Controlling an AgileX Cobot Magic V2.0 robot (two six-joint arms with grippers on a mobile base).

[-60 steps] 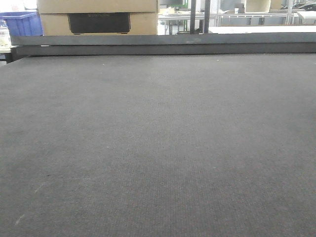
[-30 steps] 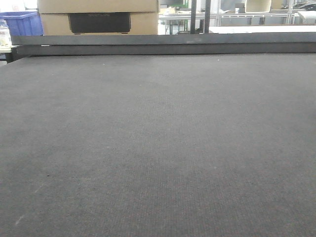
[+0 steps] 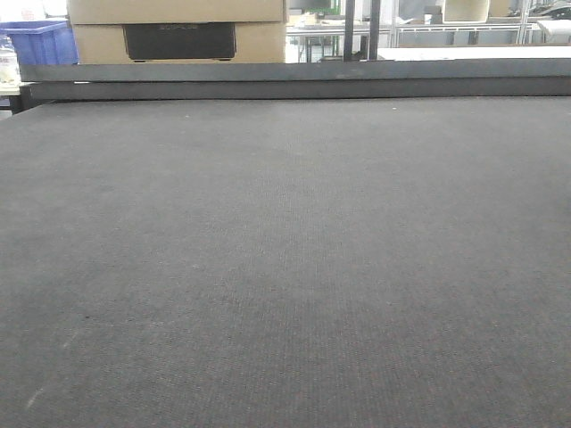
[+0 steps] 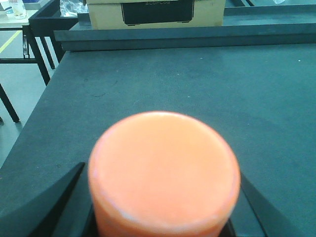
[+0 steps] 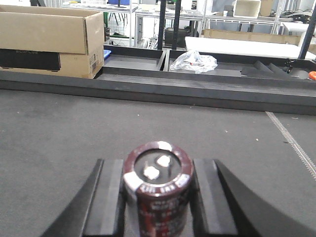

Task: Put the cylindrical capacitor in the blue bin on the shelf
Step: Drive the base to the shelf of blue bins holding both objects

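The cylindrical capacitor (image 5: pixel 159 195) is a dark maroon-black cylinder with a pale stripe and two silvery terminals on top. It stands upright between the black fingers (image 5: pixel 109 197) of my right gripper (image 5: pixel 158 167), which is shut on it just above the dark table (image 5: pixel 59 133). My left gripper (image 4: pixel 162 174) is shut on a fat orange cylinder (image 4: pixel 163 163) that fills the lower part of the left wrist view. Neither gripper appears in the front view. The blue bin is at the top left of the front view.
A raised dark ledge (image 3: pixel 294 80) runs along the table's far edge. Behind it sit a cardboard box (image 3: pixel 178 31) and a blue plastic bin (image 3: pixel 40 43). In the right wrist view a crumpled plastic bag (image 5: pixel 193 61) lies in a dark tray. The table's left edge (image 4: pixel 29 123) drops to the floor.
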